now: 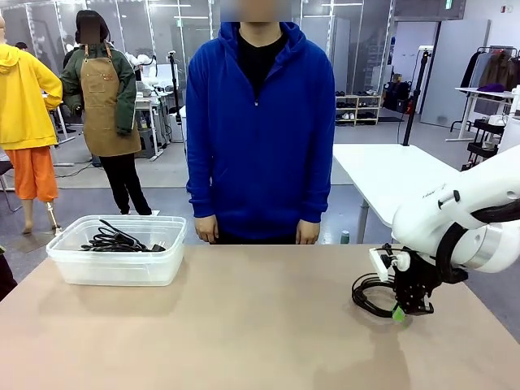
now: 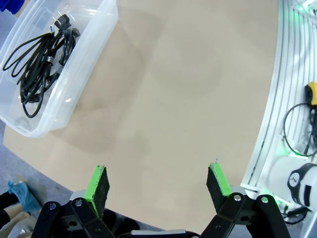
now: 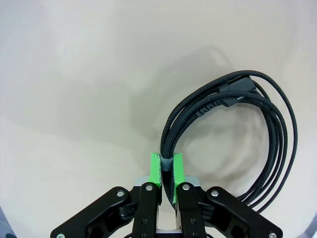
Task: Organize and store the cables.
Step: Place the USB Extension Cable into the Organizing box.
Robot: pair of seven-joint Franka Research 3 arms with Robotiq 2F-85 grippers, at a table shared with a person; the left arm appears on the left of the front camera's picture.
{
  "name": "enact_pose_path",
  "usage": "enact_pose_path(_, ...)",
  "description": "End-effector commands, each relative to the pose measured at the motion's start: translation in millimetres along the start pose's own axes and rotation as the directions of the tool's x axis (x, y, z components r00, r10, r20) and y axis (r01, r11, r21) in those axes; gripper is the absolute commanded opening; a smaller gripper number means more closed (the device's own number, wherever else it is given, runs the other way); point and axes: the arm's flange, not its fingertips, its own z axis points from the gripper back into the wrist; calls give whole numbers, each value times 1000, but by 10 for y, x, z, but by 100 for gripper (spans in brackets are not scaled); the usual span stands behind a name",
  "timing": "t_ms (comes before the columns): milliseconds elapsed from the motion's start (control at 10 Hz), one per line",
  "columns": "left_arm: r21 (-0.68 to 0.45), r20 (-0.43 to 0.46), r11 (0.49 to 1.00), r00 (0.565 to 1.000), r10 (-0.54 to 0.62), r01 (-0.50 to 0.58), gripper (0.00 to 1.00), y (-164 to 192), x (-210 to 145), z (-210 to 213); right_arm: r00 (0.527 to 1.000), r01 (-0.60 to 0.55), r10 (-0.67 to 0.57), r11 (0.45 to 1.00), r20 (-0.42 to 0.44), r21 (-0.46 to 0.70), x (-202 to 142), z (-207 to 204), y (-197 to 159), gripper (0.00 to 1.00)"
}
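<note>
Coiled cable (image 3: 233,144) sits at the right side of the bench (image 1: 244,325), roughly 4 o'clock from bench centre in the front view, its loops lying on or just off the surface; I cannot tell which. My right hand (image 3: 167,166) has its green pads pinched shut on the bundled strands at one edge of the coil, near where the wrap gathers them, so the whole loop should come up as one piece rather than unspooling. The plug end (image 3: 237,91) lies across the far side of the loop, clear of the pads. Other cables (image 1: 118,240) already lie in the clear plastic bin (image 1: 114,268) at about 9 o'clock on the bench, which I read as the drop point for this one. My left hand (image 2: 158,186) hangs wide open over bare bench near the bin, holding nothing, probably parked out of the transfer path. A person in a blue hoodie (image 1: 260,130) stands at 12 o'clock, hands down at the bench edge.
</note>
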Motion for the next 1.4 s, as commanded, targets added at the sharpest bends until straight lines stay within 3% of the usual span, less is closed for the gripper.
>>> enact_pose_path(0,-1,14,1000,1000,18,-18,100,-12,22,14,1000,22,-22,998,12,-61,213,435,199,0)
enact_pose_path(200,-1,14,1000,1000,18,-18,100,-12,22,14,1000,3,-1,997,24,-83,318,699,349,0)
enact_pose_path(300,-1,14,1000,1000,18,-18,100,-12,22,14,1000,-13,12,1000,-17,-22,298,740,456,0)
enact_pose_path(400,-1,14,1000,1000,18,-18,100,-12,22,14,999,-14,16,996,29,-84,265,620,204,0)
enact_pose_path(1000,-1,14,1000,1000,18,-18,100,-12,22,14,999,-14,16,996,29,-84,265,620,204,0)
enact_pose_path(1100,-1,14,1000,1000,18,-18,100,-12,22,14,1000,-12,14,997,27,-71,246,617,243,11)
enact_pose_path(1200,-1,14,1000,1000,18,-18,100,-12,22,14,999,10,-8,998,32,-57,715,659,45,11)
enact_pose_path(1300,-1,14,1000,1000,18,-18,100,-12,22,14,999,-50,50,998,7,-31,1240,614,-88,11)
